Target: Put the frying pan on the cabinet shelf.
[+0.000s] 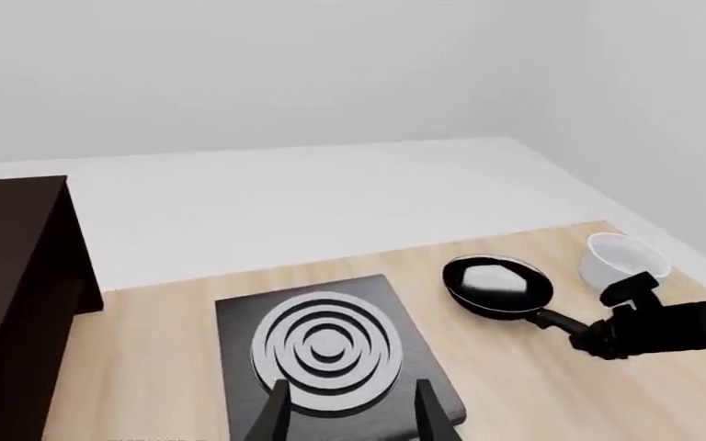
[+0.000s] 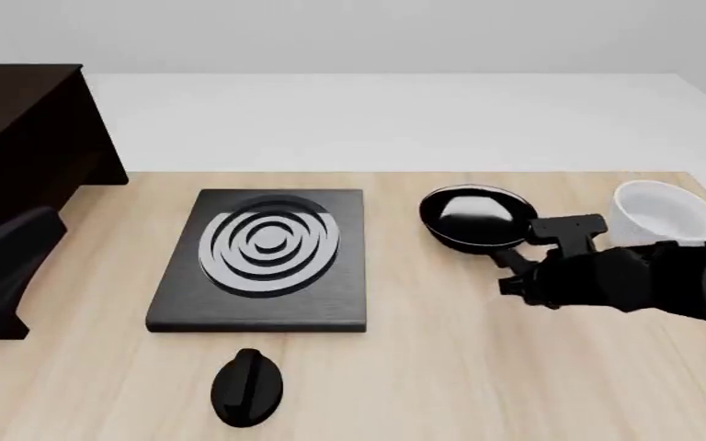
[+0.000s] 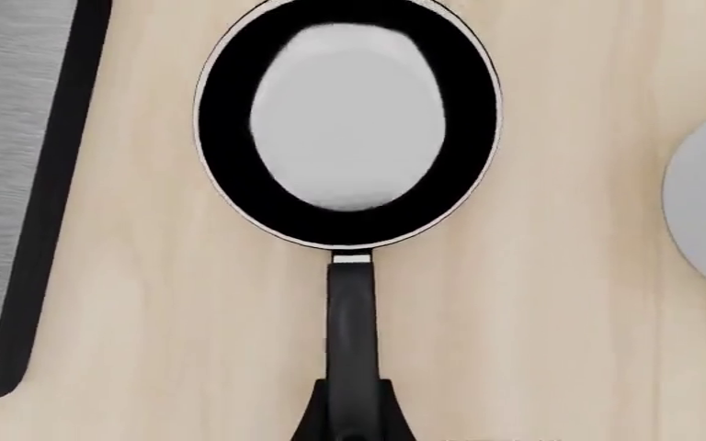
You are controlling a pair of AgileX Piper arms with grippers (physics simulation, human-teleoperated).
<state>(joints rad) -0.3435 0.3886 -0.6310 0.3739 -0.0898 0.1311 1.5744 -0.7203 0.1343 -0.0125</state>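
Pan flat on table, between hob and bowl, handle pointing near-right, right gripper clamped on handle, left gripper spread apart left of hob, cabinet far left.

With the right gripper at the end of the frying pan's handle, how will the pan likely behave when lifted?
The frying pan looks rigid, so it should not flex. Held far out on its long thin handle, the bowl end will probably droop or twist. The smooth narrow handle may slip in the right gripper jaws.
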